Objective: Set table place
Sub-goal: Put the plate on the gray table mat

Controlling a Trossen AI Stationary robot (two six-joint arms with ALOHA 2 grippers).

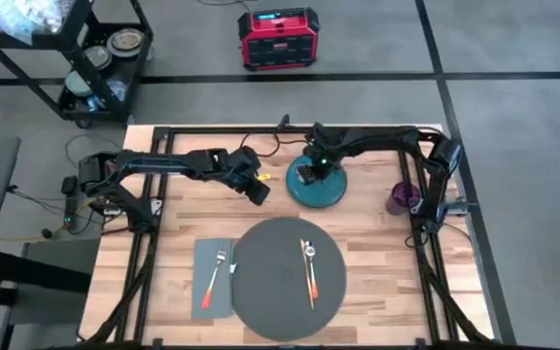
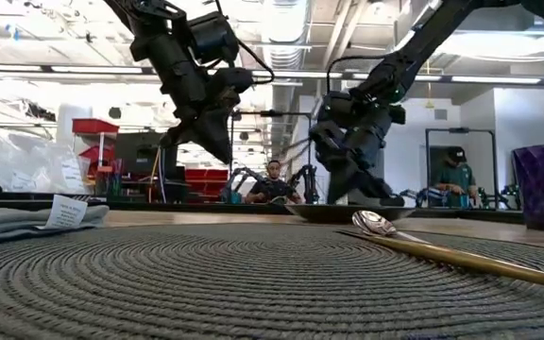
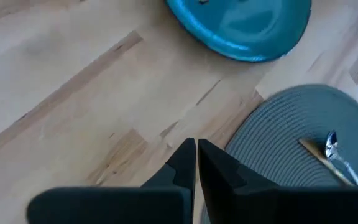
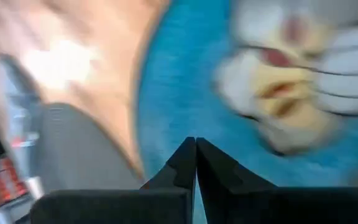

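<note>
The round dark grey placemat [image 1: 280, 297] lies at the near middle of the wood table [image 1: 178, 209], with an orange-red-handled spoon [image 1: 309, 264] and a separate gold utensil lying on it. Beyond it, a teal plate [image 1: 329, 194] with a cartoon picture [image 4: 291, 68] rests flat on the wood. My right gripper [image 1: 304, 177] is shut and stands low over the plate's left part [image 4: 185, 74]. My left gripper [image 1: 259, 192] is shut and hangs above bare wood, left of the plate [image 3: 241, 25] and beyond the placemat [image 3: 291, 137]. It holds nothing. My right gripper comes at the teal plate slanting down from above, its shut fingertips [image 4: 191, 155] over the plate's inner surface near the left rim. The view is blurred, and I cannot tell whether the fingers touch the plate.
A grey napkin [image 1: 207, 297] with a fork [image 1: 216, 270] on it lies left of the placemat. A purple cup [image 1: 402, 197] stands right of the plate. The black frame [image 1: 154, 185] runs along the table's sides and far edge. Bare wood lies between plate and placemat.
</note>
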